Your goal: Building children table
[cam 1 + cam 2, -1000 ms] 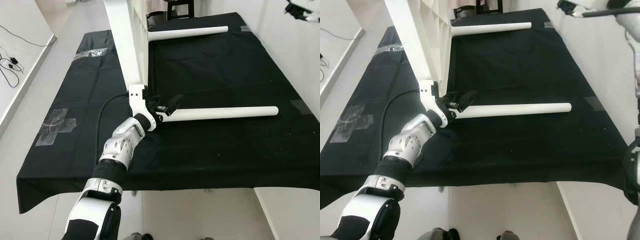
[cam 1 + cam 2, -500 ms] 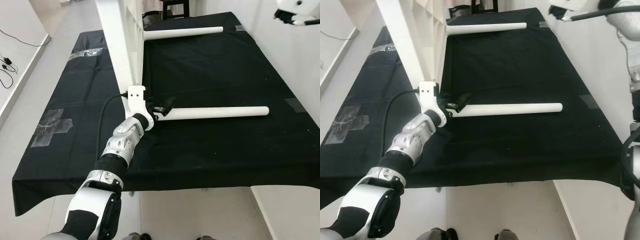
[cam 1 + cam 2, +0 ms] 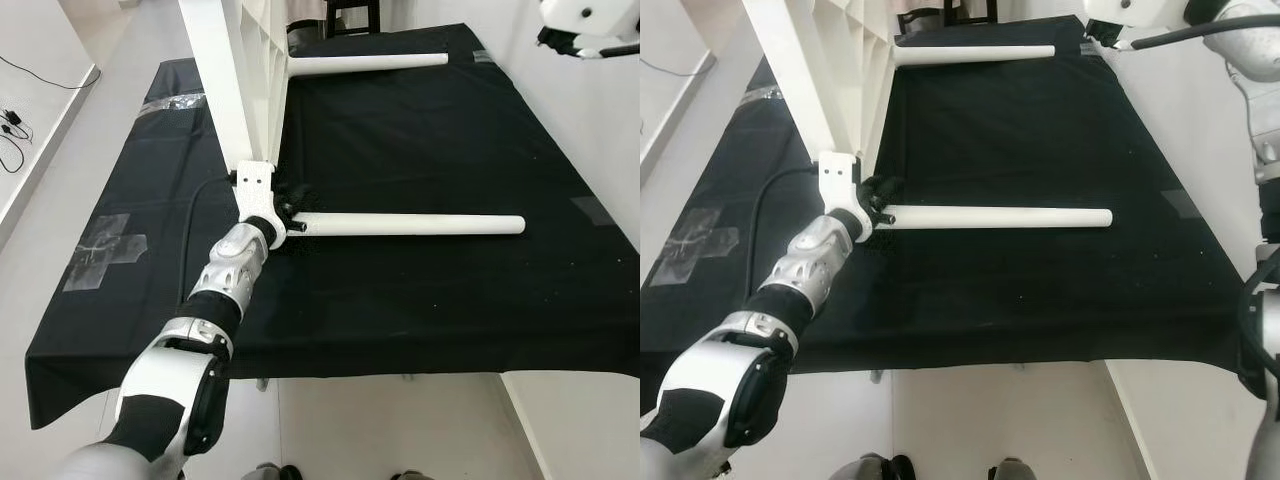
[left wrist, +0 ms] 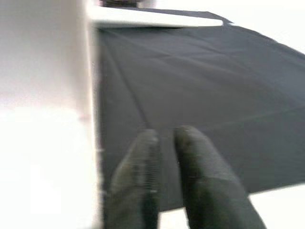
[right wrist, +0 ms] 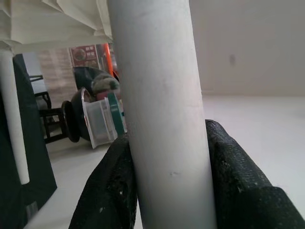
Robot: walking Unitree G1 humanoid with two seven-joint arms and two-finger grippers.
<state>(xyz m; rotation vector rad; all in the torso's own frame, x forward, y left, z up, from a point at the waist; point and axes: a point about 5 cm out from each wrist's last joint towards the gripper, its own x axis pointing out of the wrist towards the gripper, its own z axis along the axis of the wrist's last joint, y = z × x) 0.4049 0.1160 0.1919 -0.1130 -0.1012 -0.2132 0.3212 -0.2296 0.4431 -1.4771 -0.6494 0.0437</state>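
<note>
In the left eye view a black cloth [image 3: 430,160] covers a table, and the white table top [image 3: 235,80] stands on edge on it. One white leg [image 3: 410,224] juts from the top's near corner, lying along the cloth; a second leg [image 3: 365,63] sticks out from its far end. The left gripper [image 3: 283,207] sits at the near leg's joint with the top. The right eye view shows the right arm [image 3: 1240,40] raised, well right of the top. In the left wrist view the left fingers [image 4: 138,181] lie almost together, holding nothing, just beside the white top. In the right wrist view the right gripper [image 5: 167,191] clamps a white tube [image 5: 159,109].
</note>
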